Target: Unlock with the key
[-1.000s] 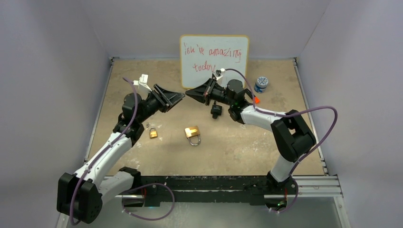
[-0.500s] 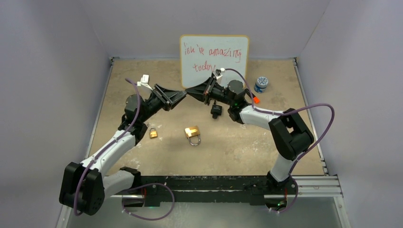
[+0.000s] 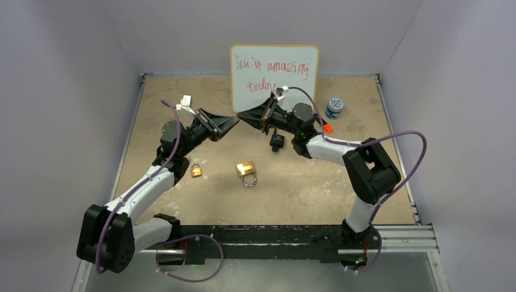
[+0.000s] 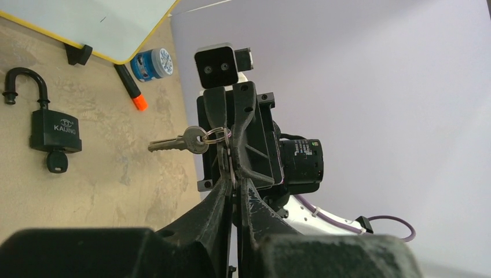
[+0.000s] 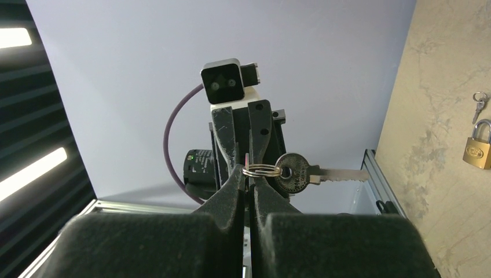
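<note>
Both grippers meet tip to tip in mid-air in front of the whiteboard. My left gripper [image 3: 234, 120] [image 4: 233, 184] is closing on the key ring and my right gripper [image 3: 240, 115] [image 5: 249, 174] is shut on it. A silver key [image 5: 315, 172] [image 4: 176, 142] hangs sideways from the ring. A black padlock [image 3: 277, 141] [image 4: 55, 130] lies on the table with its shackle open and a key in its keyhole. A brass padlock [image 3: 246, 172] lies in the middle. A small brass padlock [image 3: 196, 170] [image 5: 476, 147] lies at the left with small keys [image 5: 479, 104] beside it.
A whiteboard [image 3: 274, 67] with red writing leans on the back wall, just behind the grippers. A blue-capped jar [image 3: 334, 107] and an orange-tipped marker [image 3: 328, 128] lie at the back right. Grey walls stand on three sides.
The two gripper tips were a small gap apart and have closed together. The left arm moved right and the right gripper stayed nearly still.
</note>
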You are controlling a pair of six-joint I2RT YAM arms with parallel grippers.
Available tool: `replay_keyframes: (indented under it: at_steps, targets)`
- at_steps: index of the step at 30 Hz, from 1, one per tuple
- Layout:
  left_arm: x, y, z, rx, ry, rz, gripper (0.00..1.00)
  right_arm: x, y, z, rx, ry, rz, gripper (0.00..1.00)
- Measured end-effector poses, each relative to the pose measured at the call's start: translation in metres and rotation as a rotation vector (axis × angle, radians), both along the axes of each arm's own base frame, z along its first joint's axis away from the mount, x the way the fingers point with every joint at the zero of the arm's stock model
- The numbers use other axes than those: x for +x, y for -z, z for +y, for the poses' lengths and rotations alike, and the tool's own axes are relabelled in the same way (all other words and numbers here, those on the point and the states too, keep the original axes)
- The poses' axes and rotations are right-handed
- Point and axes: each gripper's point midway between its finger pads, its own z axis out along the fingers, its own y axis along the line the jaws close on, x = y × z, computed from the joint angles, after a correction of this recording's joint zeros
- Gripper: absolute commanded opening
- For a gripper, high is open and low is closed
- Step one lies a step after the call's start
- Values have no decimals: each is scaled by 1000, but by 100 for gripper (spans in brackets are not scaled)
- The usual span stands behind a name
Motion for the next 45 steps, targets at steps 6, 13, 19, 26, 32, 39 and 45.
replay_keyframes:
  at_steps: [6, 13, 19, 26, 32, 39, 45]
  targets:
    - [0, 0, 0, 8, -1, -11, 0, -1, -4, 0, 13, -6, -24, 0]
    - [2, 5, 1, 60, -6, -36, 0, -3, 0, -1, 6, -24, -34, 62]
    - [1, 22, 3, 193, 4, -76, 0, -4, 15, -17, -10, 0, -25, 71]
    - [-10, 52, -1, 387, 123, -128, 0, -3, 43, -68, -38, 71, -25, 70]
    - [-23, 45, -12, 555, 346, -262, 0, -17, 40, -78, -142, 6, -255, 72]
    - [-60, 31, -19, 576, 603, -417, 0, -42, 34, -61, -299, -160, -598, 71]
    - [-85, 27, -21, 526, 741, -470, 0, -71, 38, -49, -338, -312, -728, 51]
